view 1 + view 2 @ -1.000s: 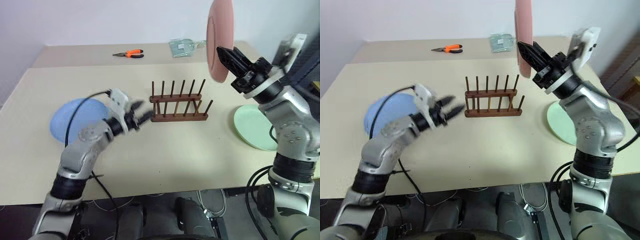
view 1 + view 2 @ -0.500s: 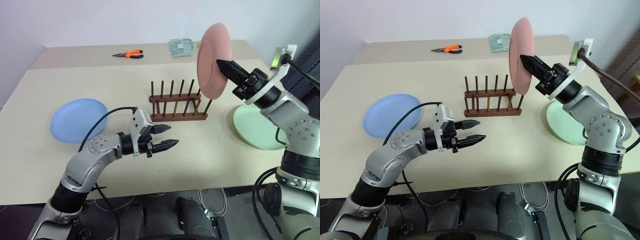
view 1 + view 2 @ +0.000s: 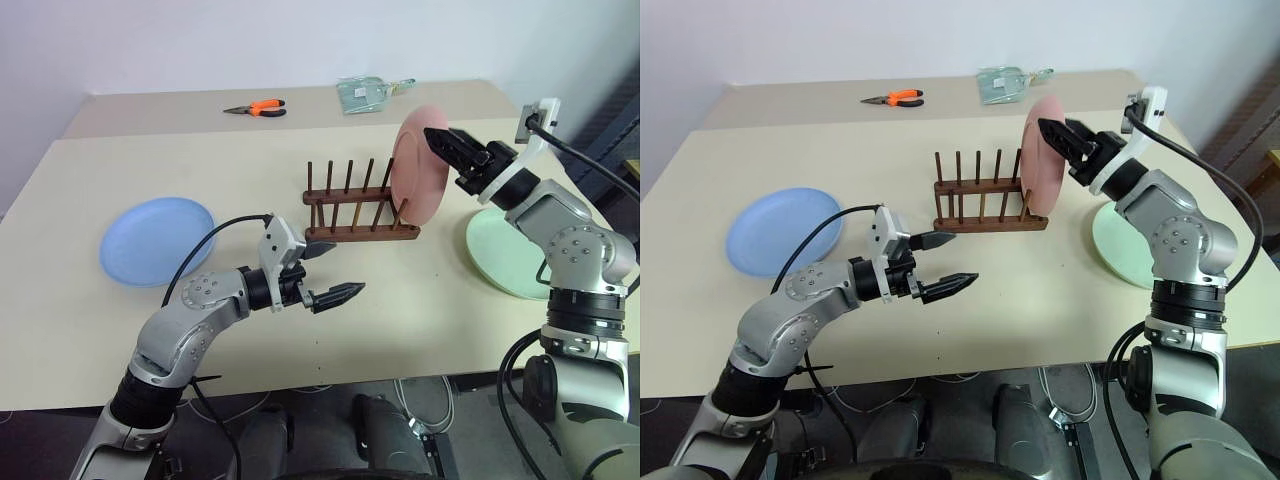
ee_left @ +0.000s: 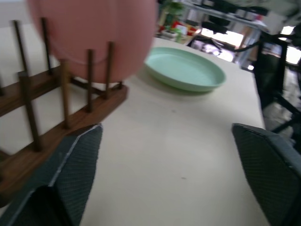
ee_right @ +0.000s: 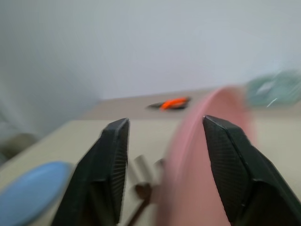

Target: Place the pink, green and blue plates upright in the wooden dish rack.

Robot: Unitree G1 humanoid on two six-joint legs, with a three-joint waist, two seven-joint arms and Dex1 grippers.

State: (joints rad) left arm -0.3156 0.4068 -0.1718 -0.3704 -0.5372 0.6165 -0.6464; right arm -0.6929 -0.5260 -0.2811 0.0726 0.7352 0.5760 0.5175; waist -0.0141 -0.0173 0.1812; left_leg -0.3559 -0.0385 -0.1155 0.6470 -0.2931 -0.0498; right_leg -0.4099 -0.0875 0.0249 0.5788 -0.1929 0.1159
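Plates: three — a pink plate, a blue plate, a green plate.
Pink plate: upright at the right end of the wooden dish rack, its face turned right.
Rack: one, mid-desk, long axis left to right, pegs pointing up.
Blue plate: flat, left.
Green plate: flat, right.
Right gripper: fingers parted around the pink plate's rim.
Left gripper: spread wide, empty, near the rack.
Pliers: one pair, far side.
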